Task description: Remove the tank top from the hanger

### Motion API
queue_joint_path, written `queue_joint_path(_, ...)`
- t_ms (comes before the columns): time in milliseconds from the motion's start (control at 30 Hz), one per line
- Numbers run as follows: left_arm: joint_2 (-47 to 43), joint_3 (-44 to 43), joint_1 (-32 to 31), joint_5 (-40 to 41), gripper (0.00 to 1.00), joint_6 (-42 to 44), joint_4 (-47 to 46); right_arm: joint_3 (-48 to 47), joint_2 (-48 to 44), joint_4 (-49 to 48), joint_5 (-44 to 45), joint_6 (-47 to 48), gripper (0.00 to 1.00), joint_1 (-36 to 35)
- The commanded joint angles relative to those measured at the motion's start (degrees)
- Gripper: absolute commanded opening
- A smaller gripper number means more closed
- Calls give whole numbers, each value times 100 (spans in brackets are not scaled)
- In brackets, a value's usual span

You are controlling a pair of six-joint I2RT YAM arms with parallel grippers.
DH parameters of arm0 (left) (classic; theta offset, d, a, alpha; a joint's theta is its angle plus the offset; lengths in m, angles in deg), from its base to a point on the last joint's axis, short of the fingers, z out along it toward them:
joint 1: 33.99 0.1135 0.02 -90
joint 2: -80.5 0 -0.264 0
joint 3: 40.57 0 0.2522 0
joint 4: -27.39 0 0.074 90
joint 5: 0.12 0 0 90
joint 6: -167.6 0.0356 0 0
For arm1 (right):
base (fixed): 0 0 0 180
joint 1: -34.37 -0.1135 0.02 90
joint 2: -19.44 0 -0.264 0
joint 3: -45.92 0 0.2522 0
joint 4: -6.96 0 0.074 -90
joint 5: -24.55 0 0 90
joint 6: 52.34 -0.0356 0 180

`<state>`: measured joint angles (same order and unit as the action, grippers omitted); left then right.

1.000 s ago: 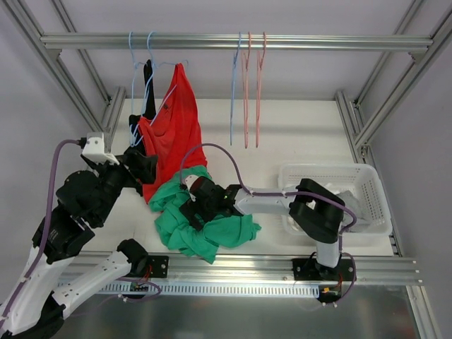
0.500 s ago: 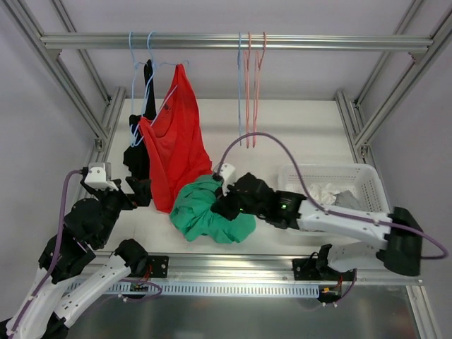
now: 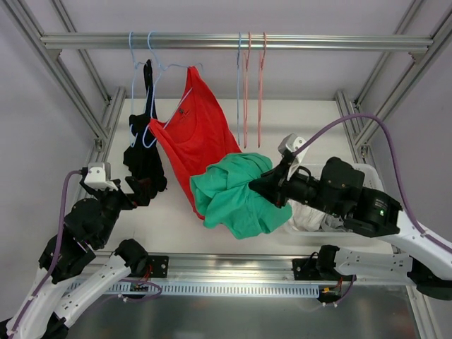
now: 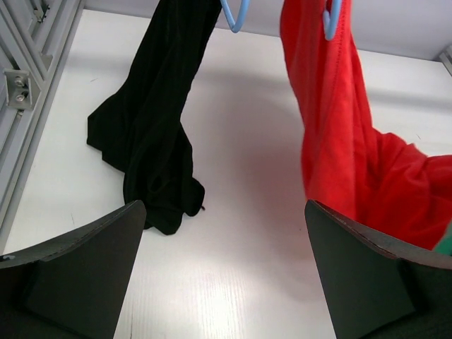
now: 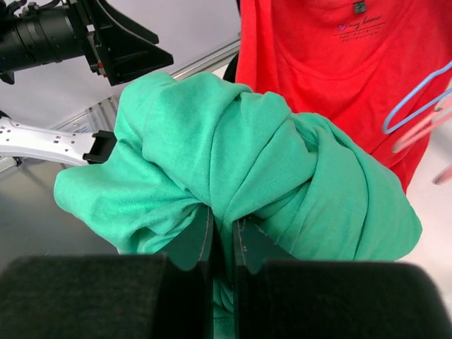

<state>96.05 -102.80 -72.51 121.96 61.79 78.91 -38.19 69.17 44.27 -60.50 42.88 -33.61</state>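
While pinched in R claw [image 5: 222, 229], green tank top [image 5: 233, 152] bunched, just ahead

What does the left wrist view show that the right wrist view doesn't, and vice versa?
Only the left wrist view: the black garment, its lower end lying on the table, framed by the open left gripper. Only the right wrist view: the right gripper clamped on the green garment, plus the label inside the red tank top. Both: that tank top.

Bright, even, diffuse light fills every view. The white bench [image 4: 233, 233] carries soft-edged shadows and mild sheen. Close to the lens, the right tool [image 5: 223, 224] looks dark and blurred.
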Motion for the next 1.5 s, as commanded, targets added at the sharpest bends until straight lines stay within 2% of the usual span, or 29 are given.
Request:
queue_joint_path(0, -87, 30, 20, 115, 99, -18, -102, -436, -157, 387, 392, 322, 0, -13)
queue_joint_path(33, -105, 30, 20, 123, 99, -18, -93, -401, -201, 387, 523, 296, 1, -13)
queue_joint_path(100, -157, 30, 20, 124, 99, -27, -102, -235, -210, 413, 630, 244, 11, -4)
queue_joint_path(267, -201, 30, 20, 141, 99, -27, -102, 441, -61, 431, 998, -116, 15, 40)
queue_joint_path(367, -254, 39, 20, 150, 99, -27, -102, 1354, 80, 160, 938, -537, 15, 84)
queue_joint_path(400, -272, 39, 20, 150, 99, -27, -102, 1966, 115, -285, 737, -774, 21, 92)
queue_joint_path(467, -289, 39, 20, 159, 99, -27, -102, 2558, 176, -867, 412, -1160, 25, 93)
queue_joint_path(533, -289, 39, 20, 167, 99, -27, -102, 3234, 369, -1763, 26, -1443, 23, 92)
queue_joint_path(567, -272, 39, 20, 150, 99, -27, -102, 3333, 492, -1932, -81, -1575, 20, 93)
queue_joint_path(667, -246, 39, 20, 150, 99, -27, -102, 3431, 1115, -2310, -240, -1655, 18, 93)
queue_joint_path(733, -246, 30, 20, 132, 99, -18, -102, 3353, 1704, -2320, -197, -1576, 24, 93)
queue_joint_path(800, -263, 39, 20, 132, 99, -10, -102, 3186, 2221, -2224, -100, -1611, 50, 93)
queue_joint_path(833, -263, 48, 20, 141, 99, -1, -102, 3098, 2355, -2075, -108, -1646, 56, 84)
queue_joint_path(867, -281, 48, 20, 150, 99, 17, -93, 2975, 2470, -1978, -187, -1655, 58, 92)
queue_joint_path(1000, -298, 57, 20, 167, 99, 52, -93, 2861, 2577, -1672, -355, -1918, 55, -56)
queue_joint_path(1033, -290, 57, 20, 167, 99, 61, -102, 2790, 2524, -1487, -241, -1945, 52, -144)
queue_joint_path(1067, -263, 57, 20, 159, 99, 70, -93, 2703, 2341, -1085, -84, -1963, 43, -232)
queue_joint_path(1133, -228, 48, 20, 115, 99, 78, -93, 2413, 2025, -705, 241, -1980, 41, -495)
queue_joint_path(1233, -167, 39, 20, 54, 98, 78, -93, 2105, 1786, -97, 454, -1980, 90, -751)
queue_joint_path(1267, -158, 48, 20, 45, 99, 78, -102, 2069, 1672, 95, 532, -2024, 99, -786)
queue_joint_path(1467, -228, 39, 20, 27, 99, 87, -93, 2376, 1810, 352, 675, -2392, 99, -830)
